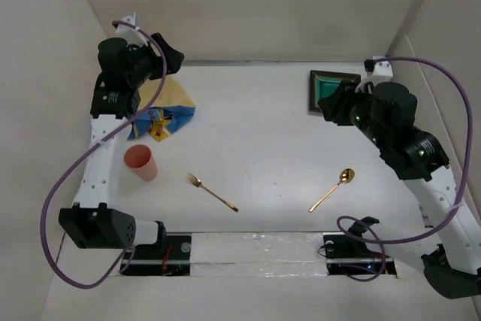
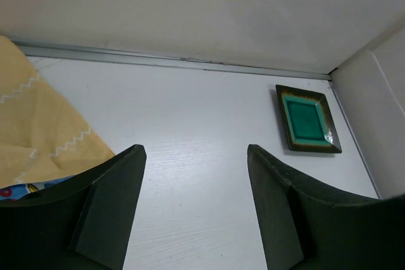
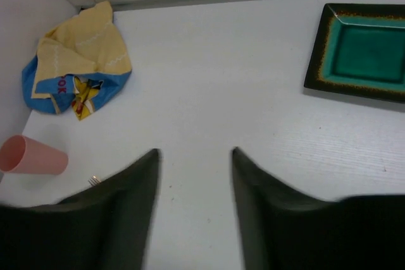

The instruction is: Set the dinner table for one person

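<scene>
The white dinner table (image 1: 255,133) holds a green rectangular plate with a dark rim (image 1: 325,89) at the back right. A gold fork (image 1: 212,192) and a gold spoon (image 1: 332,189) lie near the front, and a pink cup (image 1: 141,162) is at the left. My left gripper (image 1: 171,55) is open and empty, raised at the back left above the placemat's far end; its wrist view (image 2: 196,156) shows bare table between the jaws. My right gripper (image 1: 332,107) is open and empty, over the plate's near left edge; it also shows in its wrist view (image 3: 195,153).
A crumpled blue and yellow cloth placemat (image 1: 165,107) lies at the back left, also in the right wrist view (image 3: 76,61). White walls (image 1: 263,13) close in the back and sides. The plate (image 3: 364,52) and cup (image 3: 31,156) show in the right wrist view.
</scene>
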